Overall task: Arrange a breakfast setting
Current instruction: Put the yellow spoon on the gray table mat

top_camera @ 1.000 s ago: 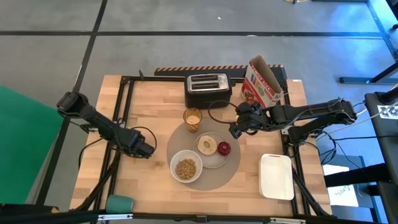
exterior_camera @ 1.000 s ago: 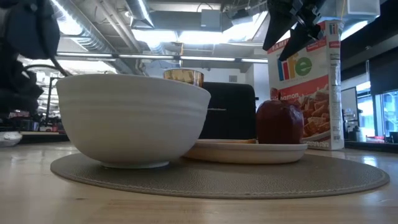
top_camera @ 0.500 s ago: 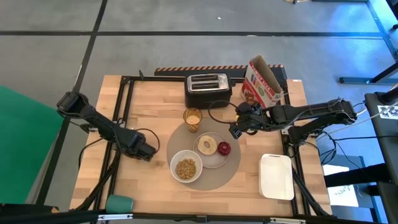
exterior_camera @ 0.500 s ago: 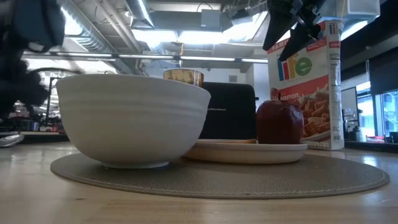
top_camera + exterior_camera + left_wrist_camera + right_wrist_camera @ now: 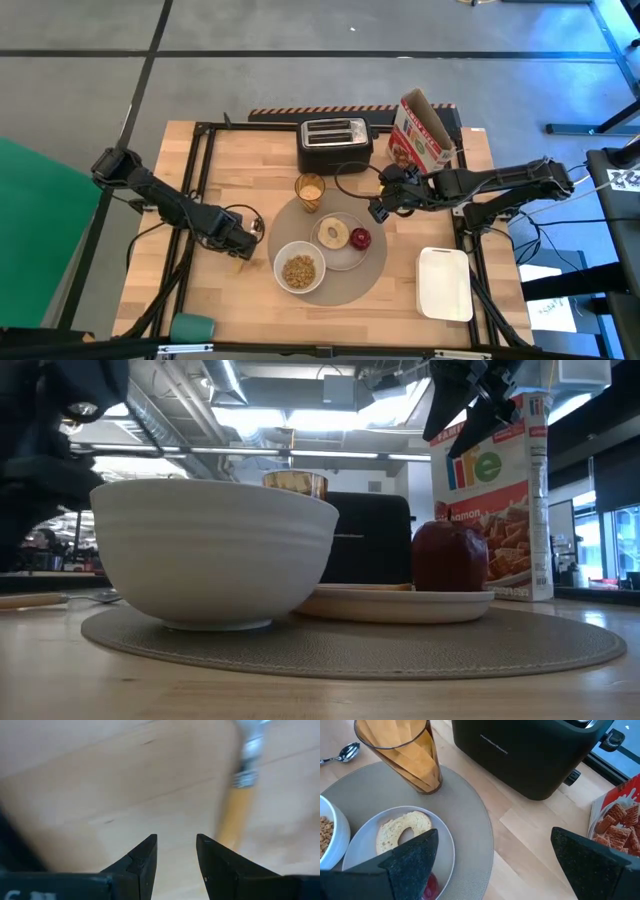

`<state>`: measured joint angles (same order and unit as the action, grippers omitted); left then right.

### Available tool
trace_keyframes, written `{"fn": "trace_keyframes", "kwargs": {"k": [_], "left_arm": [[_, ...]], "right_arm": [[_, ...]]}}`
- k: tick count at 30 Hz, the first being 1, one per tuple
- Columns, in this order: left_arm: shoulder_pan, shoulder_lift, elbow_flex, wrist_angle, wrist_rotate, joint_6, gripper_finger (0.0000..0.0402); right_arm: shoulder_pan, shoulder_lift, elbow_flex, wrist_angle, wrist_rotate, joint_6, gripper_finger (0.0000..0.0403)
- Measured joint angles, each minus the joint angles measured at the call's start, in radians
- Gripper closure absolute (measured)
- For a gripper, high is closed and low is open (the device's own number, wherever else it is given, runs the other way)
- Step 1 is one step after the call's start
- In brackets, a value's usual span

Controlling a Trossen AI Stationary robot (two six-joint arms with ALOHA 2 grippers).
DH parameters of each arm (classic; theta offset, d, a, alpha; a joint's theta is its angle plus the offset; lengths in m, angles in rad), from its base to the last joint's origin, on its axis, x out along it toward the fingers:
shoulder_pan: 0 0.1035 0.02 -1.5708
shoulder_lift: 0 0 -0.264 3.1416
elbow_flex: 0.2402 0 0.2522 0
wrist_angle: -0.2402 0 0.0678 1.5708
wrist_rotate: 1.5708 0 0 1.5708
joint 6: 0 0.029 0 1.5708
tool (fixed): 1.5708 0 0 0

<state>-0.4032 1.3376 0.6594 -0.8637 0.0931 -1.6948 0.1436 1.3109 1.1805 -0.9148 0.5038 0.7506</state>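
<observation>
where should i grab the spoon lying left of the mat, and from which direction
Take the spoon by the middle of its wooden handle, from straight above, fingers across its width. It lies flat on the table, so a side approach gets nothing under it, and the handle looks thicker than the metal neck. The open left hand is close by.

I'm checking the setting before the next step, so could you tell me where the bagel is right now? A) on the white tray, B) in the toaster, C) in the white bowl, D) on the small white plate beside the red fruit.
D: the bagel lies on the small white plate with the red fruit next to it, both on the grey mat.
</observation>
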Motion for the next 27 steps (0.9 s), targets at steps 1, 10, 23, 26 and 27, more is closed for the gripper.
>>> {"fn": "trace_keyframes", "kwargs": {"k": [1, 10, 23, 26, 27], "left_arm": [[0.004, 0.0, 0.0, 0.027, -0.014, 0.003, 0.0269], [0.061, 0.009, 0.0, 0.184, -0.164, 0.026, 0.0269], [0.115, 0.063, -0.046, 0.24, -0.15, 0.085, 0.0296], [0.115, 0.063, -0.047, 0.232, -0.15, 0.085, 0.0328], [0.115, 0.064, -0.047, 0.23, -0.15, 0.085, 0.0338]], "right_arm": [[0.0, 0.0, 0.0, 0.0, 0.0, 0.0, 0.0024], [0.0, 0.0, 0.0, 0.0, -0.026, 0.001, 0.0024], [0.0, 0.0, 0.0, 0.001, -0.052, 0.006, 0.0024], [0.0, 0.0, 0.0, 0.0, -0.051, 0.006, 0.0024], [0.0, 0.0, 0.0, 0.001, -0.047, 0.006, 0.0024]]}}
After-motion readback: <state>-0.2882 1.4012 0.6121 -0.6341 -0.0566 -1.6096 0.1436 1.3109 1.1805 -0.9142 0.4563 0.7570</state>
